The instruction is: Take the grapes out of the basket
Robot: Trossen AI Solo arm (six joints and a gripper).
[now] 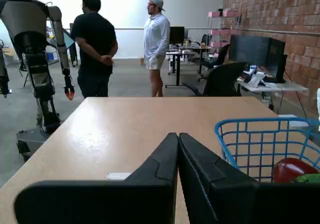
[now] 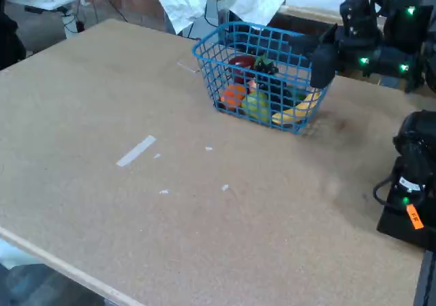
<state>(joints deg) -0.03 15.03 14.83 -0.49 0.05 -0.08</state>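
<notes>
Over the tan table, the gripper hovers beside the basket, fingers pressed together.

No text, brand or number can be read in either view. In the fixed view an orange tag is seen on the black arm base, well apart from the jaws, but its marks are too small to be made out. A white label is seen on the table just beside the closed jaws in the wrist view; nothing legible is carried on it.
</notes>
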